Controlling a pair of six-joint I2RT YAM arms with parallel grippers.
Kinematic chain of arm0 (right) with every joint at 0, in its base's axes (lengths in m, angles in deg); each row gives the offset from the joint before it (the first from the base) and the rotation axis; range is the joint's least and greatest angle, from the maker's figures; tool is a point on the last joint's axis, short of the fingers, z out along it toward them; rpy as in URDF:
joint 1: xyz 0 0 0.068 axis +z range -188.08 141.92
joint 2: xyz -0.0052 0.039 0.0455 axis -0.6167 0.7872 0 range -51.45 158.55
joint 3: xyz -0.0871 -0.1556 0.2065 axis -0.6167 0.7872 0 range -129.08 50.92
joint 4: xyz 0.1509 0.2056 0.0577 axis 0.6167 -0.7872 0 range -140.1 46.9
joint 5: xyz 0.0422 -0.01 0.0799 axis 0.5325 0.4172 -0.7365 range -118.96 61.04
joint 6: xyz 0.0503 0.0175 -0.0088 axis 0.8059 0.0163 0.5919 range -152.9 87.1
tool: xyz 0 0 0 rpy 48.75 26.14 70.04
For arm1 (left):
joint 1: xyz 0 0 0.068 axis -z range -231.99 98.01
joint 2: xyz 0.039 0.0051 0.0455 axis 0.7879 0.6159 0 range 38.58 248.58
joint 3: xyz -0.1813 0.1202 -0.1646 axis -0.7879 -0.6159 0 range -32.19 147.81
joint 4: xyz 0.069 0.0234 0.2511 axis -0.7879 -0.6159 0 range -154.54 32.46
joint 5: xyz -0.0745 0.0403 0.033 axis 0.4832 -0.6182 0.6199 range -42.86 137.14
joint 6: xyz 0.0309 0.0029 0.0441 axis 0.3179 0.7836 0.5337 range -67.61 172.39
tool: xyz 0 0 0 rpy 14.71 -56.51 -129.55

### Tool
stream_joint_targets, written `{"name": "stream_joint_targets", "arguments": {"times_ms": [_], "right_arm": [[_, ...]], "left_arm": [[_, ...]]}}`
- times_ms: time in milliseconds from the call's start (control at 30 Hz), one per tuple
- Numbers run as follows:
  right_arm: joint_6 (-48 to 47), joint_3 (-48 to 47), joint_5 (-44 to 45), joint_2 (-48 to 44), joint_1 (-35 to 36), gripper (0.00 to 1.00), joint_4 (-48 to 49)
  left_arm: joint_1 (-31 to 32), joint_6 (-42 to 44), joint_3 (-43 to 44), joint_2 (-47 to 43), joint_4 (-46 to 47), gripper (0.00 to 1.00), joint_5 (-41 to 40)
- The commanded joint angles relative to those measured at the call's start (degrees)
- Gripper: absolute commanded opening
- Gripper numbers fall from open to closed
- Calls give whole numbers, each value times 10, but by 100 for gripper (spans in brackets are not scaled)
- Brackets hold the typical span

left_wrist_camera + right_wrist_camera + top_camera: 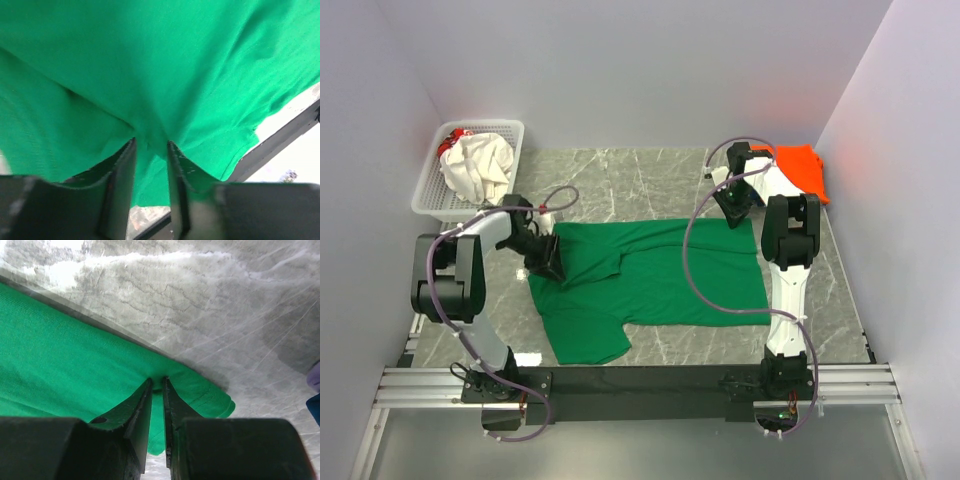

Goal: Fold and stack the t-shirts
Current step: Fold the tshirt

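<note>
We see a green t-shirt point(650, 285) spread on the marble surface point(620, 180), rumpled toward its left side. Our left claw point(545, 262) sits on its left edge, and our right claw point(733, 210) at its far right corner. An orange t-shirt point(805, 170) lies in the far right corner. A white basket point(485, 124) at the far left holds a cream t-shirt point(480, 168).
</note>
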Motion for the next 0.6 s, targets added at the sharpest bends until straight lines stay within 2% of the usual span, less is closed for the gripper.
{"name": "stream_joint_targets", "arguments": {"times_ms": [0,200,367,567], "right_arm": [[-11,28,15,-1,-2,21,-23],[-19,39,5,-37,-2,21,-13],[-21,36,2,-50,-2,21,-18],[-22,36,9,-29,1,21,-19]], "left_arm": [[-12,36,61,-38,1,38,40],[-12,38,131,-53,25,39,21],[-13,-5,162,13,95,35,-19],[-13,-35,196,86,139,31,-55]]}}
